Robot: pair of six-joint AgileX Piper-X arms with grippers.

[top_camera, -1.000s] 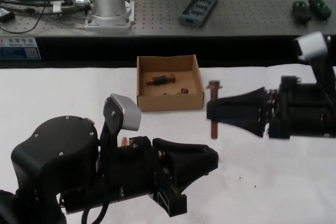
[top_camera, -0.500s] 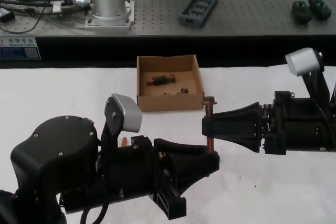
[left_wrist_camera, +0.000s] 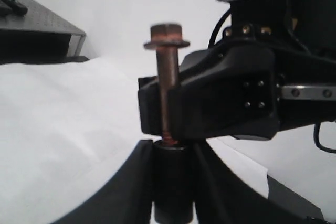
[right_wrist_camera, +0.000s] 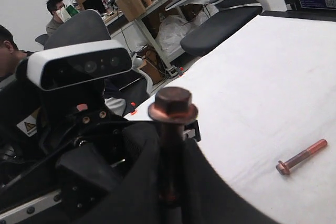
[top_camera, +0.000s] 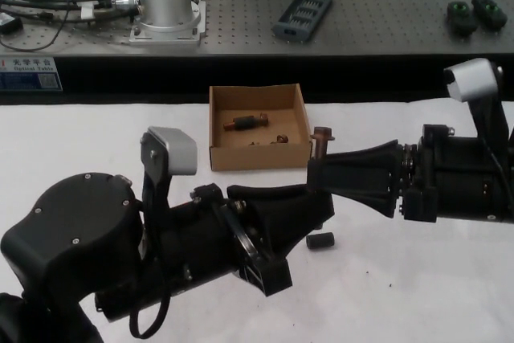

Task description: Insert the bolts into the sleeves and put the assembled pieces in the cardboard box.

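Over the white cloth (top_camera: 96,142) in the high view, your right gripper (top_camera: 319,168) is clamped on an upright bolt (top_camera: 323,135) beside the cardboard box (top_camera: 261,155). A loose sleeve (top_camera: 320,240) lies nearby. From the left wrist, your left gripper (left_wrist_camera: 170,179) pinches a black sleeve (left_wrist_camera: 170,195), with the bolt's tip inside it. From the right wrist, a spare bolt (right_wrist_camera: 302,157) lies on the cloth.

A lab (perforated optical table (top_camera: 385,6), office chairs (right_wrist_camera: 223,24)).
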